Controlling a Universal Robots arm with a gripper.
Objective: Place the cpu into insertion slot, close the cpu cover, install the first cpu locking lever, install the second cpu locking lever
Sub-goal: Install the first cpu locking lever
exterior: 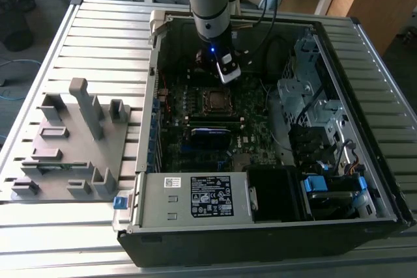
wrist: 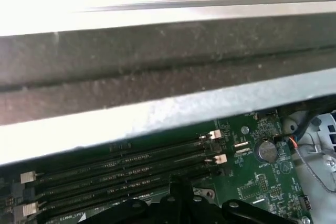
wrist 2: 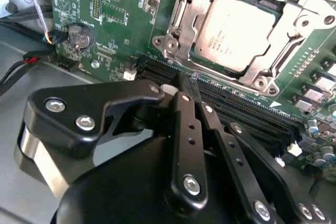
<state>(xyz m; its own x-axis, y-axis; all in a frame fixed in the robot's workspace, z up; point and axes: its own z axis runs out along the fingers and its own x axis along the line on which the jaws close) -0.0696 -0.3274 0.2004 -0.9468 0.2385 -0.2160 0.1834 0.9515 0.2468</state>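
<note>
One cpu (wrist 2: 239, 32) sits in the insertion slot (wrist 2: 262, 3) on the motherboard (wrist 2: 121, 19); one cpu cover (wrist 2: 181, 11) frames it, seen in the second wrist view. First wrist view shows four memory slots (wrist: 121, 169) instead. Hand (wrist 2: 191, 80) hovers beside the slot, fingers pressed together, holding nothing.

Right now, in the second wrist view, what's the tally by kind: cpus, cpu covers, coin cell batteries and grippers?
cpu: 1
cpu cover: 1
coin cell battery: 1
gripper: 1
Total: 4
</note>
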